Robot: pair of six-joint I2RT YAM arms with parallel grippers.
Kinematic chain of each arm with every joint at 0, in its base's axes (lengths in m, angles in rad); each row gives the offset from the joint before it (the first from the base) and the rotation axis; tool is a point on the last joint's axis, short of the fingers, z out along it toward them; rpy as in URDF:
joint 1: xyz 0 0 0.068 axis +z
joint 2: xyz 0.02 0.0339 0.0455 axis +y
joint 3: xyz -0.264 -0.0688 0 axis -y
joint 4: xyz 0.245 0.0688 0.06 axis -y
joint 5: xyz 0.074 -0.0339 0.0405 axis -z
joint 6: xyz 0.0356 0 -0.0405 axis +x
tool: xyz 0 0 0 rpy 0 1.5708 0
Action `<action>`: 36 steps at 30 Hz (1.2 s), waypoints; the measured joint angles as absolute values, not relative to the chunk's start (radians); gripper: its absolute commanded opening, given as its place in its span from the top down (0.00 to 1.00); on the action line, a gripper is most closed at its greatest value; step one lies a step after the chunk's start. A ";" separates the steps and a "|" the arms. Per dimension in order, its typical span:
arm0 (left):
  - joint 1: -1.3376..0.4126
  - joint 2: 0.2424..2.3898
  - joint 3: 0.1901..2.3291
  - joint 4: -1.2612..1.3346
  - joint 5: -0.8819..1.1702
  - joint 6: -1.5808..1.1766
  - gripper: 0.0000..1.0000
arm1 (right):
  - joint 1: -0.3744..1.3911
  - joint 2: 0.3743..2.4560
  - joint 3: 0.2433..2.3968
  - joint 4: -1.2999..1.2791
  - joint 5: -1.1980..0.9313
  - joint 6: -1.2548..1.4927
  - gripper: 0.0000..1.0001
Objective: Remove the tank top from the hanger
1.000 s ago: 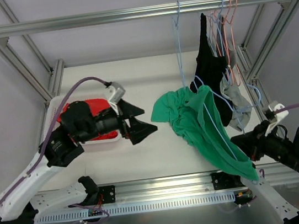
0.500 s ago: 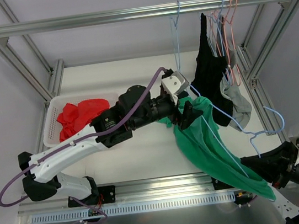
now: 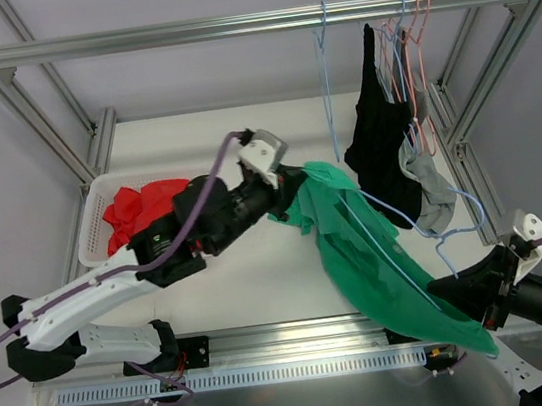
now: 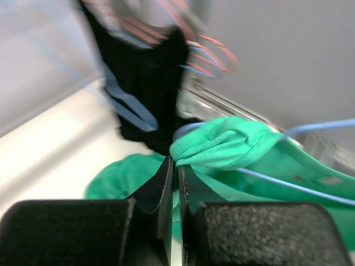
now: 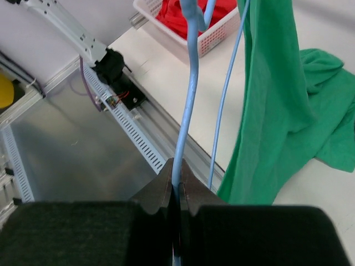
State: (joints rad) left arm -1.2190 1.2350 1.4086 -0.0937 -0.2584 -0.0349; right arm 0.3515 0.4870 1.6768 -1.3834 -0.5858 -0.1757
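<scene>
Top view: the left hand point(image 3: 286, 183) is pinched shut on the upper edge of the green tank top point(image 3: 370, 260), at the far-left end of the blue hanger point(image 3: 390, 247). The right hand point(image 3: 447, 289) is at the hanger's near-right end, clamped on its wire. The tank top lies draped along the hanger, slung above the desk point(image 3: 260, 265), with the wire running through it. Both grips look made, but the garment is not off; drawing the cloth clear of the wire is probably all that is left.

Left wrist view: the left hand point(image 4: 173, 163) has its 2 fingers closed on a fold of the tank top point(image 4: 233, 144), just left of the hanger point(image 4: 288, 185). The picture is blurred, and the black garment point(image 4: 150, 83) behind the hanger is hard to read.

Right wrist view: the right hand point(image 5: 176, 173) is tight on the hanger point(image 5: 188, 94). The tank top point(image 5: 277, 100) hangs just right of the hanger. How its straps sit on the wire is hidden in the folds.
</scene>
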 measured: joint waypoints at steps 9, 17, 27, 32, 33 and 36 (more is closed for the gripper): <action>-1.224 0.831 1.258 -0.088 -0.788 -0.091 1.00 | 0.371 0.501 1.552 -1.283 -0.902 -0.270 1.00; -1.223 0.633 1.097 -0.103 -0.530 -0.088 1.00 | 0.372 0.442 1.360 -0.657 -1.000 -0.103 1.00; -1.233 0.853 0.892 -0.022 0.177 -0.181 1.00 | 0.374 0.589 0.922 0.506 -0.462 0.337 1.00; -1.282 1.026 0.728 0.005 0.199 -0.255 1.00 | 0.376 0.554 0.821 0.633 -0.236 0.248 1.00; -1.289 1.029 0.704 0.001 0.183 -0.271 1.00 | 0.376 0.528 0.828 0.593 -0.218 0.221 1.00; -1.296 0.997 0.685 -0.019 0.070 -0.305 1.00 | 0.376 0.476 0.967 0.314 -0.205 0.142 1.00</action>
